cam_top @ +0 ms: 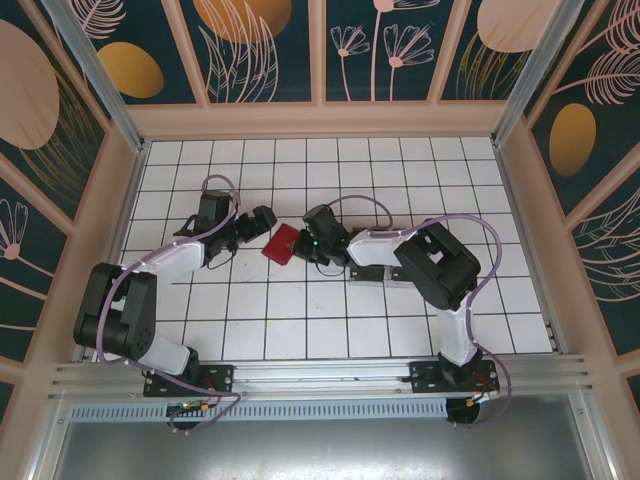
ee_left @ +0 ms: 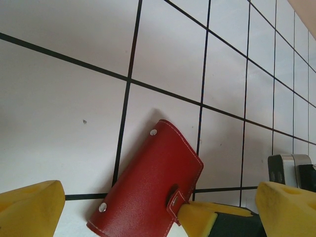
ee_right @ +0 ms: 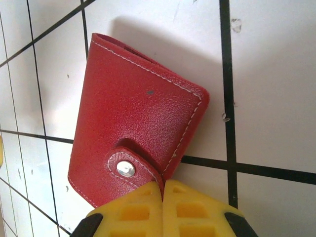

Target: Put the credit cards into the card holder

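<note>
Red card holder (ee_right: pixel 133 123) lies flat & closed on white tiled bench (cam_top: pixel 400 180), approx mid-bench, between the two arms. Snap tab (ee_right: pixel 126 169) is fastened, at its edge twd the R arm. R pincer (ee_right: pixel 163 190) is clenched, yellow tips pressed together w/ the tab's edge pinched at their seam. L pincer (ee_left: pixel 160 210) is released, jaws wide, raised over the bench just beside the holder's other side, not touching it.

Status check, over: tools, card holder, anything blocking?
Left tool open beside card holder. Right tool shut at its snap strap. Holder closed, strap fastened: likely blocks loading.
</note>
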Tool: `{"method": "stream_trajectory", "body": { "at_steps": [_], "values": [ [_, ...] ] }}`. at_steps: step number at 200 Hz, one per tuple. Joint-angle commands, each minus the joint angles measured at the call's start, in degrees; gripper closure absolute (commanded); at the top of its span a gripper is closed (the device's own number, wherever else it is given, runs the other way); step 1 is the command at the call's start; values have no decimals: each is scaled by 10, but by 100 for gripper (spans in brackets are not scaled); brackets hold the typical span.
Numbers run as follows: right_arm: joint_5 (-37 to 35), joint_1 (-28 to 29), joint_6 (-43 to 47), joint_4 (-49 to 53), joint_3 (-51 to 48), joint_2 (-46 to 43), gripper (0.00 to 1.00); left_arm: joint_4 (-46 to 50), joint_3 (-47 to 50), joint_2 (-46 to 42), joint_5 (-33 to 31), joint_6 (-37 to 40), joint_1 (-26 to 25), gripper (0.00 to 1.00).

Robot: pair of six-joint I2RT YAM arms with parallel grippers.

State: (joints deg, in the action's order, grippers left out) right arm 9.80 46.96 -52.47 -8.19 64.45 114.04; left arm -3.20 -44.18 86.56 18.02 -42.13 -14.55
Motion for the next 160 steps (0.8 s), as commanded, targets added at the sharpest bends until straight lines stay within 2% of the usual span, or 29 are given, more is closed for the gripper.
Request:
{"method": "stream_trajectory", "body": {
  "at_steps": [1, 50, 82, 160],
  "values": [
    [28, 2, 45, 16, -15, -28, 100, 10, 3, -10, 7, 17, 3, 2],
    [64, 3, 155, 96, -61, -86, 100, 27, 35, -54, 16, 26, 3, 1],
    [80, -1, 209, 107, -80, -108, 100, 13, 74, -84, 31, 11, 0, 1],
    [119, -4, 200, 73, -72, -135, 100, -27, 104, -85, 46, -12, -16, 1]
  ]
}}
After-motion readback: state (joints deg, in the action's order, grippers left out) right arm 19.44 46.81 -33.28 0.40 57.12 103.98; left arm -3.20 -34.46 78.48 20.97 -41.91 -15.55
